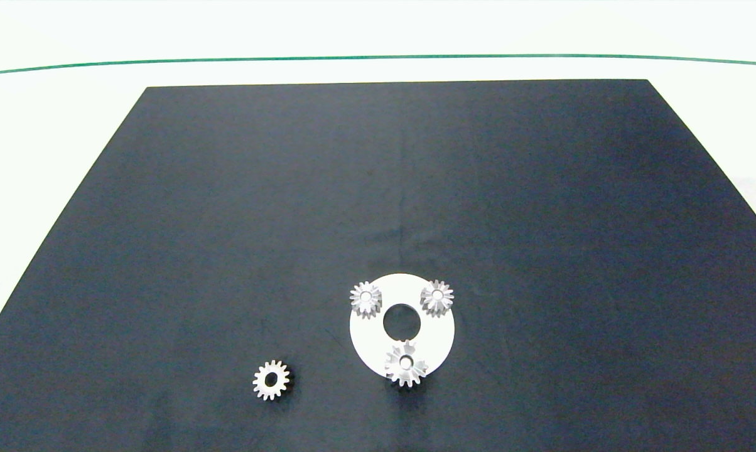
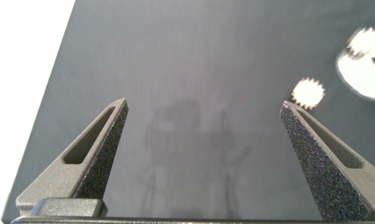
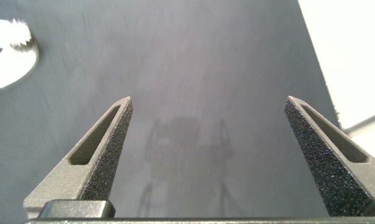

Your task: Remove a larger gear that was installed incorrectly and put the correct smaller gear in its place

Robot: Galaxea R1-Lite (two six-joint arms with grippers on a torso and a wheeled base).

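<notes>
While flat on plate (image 1: 368, 342), larger gear (image 1: 406, 364) bore faces up.

Head cam overhead; 2 wrist cams low, all sharing black mat (image 1: 227, 220).

Bright overhead light overexposes the table (image 1: 51, 125); wrist views show soft blur.
</notes>
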